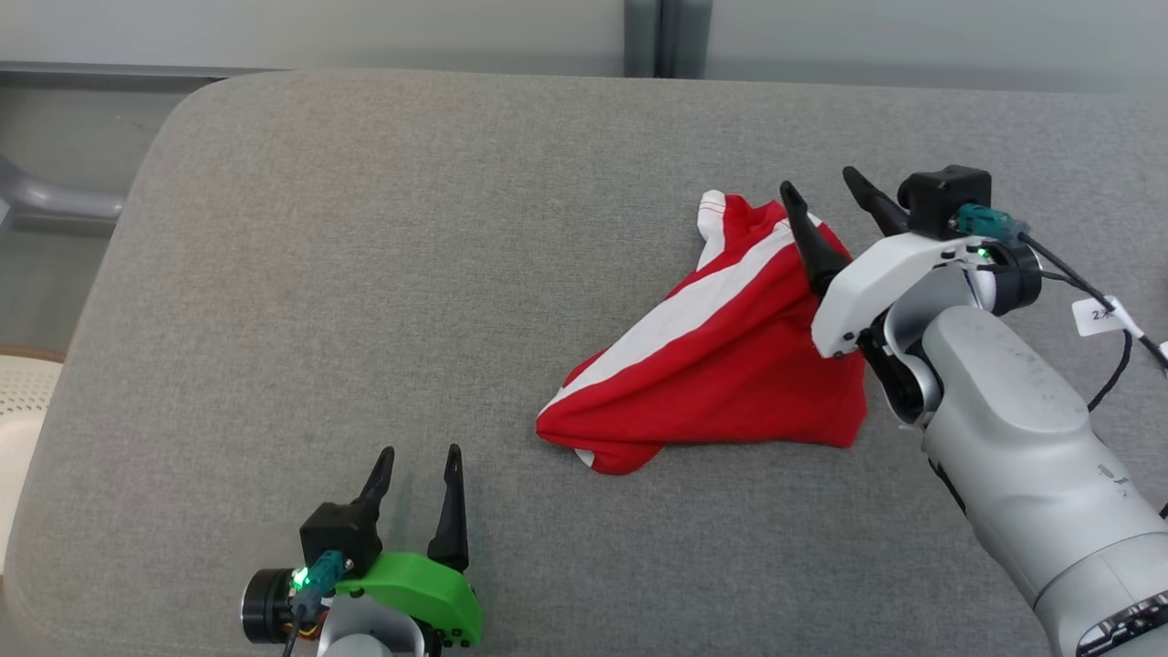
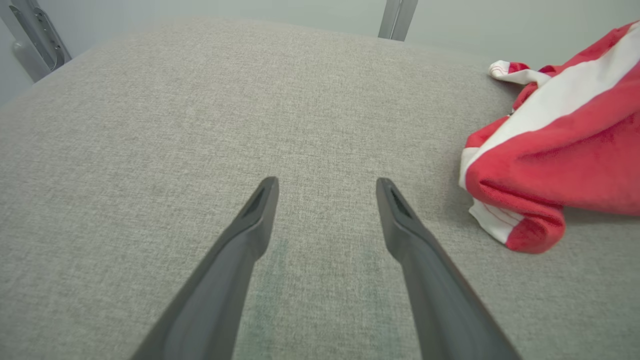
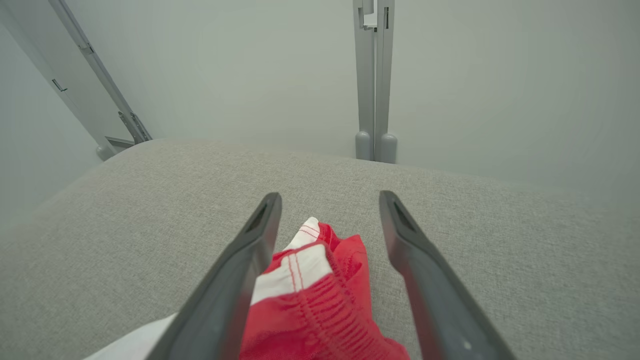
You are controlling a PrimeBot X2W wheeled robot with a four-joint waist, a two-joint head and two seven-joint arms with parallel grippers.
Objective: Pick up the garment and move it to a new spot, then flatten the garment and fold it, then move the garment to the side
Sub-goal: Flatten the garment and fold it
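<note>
The garment (image 1: 721,365) is a red piece with a white stripe, lying crumpled on the grey table (image 1: 365,274), right of centre. My right gripper (image 1: 821,187) stands open over its far right corner, fingers apart, nothing pinched. From the right wrist, the garment (image 3: 310,295) lies loose between and below the spread fingers (image 3: 240,270). My left gripper (image 1: 420,453) is open near the table's front edge, well left of the cloth. The left wrist view has the garment (image 2: 560,150) at its right, apart from the gripper (image 2: 325,186).
The grey table has a rounded far left corner. Behind it stands a pale wall with a grey vertical post (image 3: 374,80). A pale woven object (image 1: 23,401) sits beyond the table's left edge. Cables and a white tag (image 1: 1100,315) hang by my right wrist.
</note>
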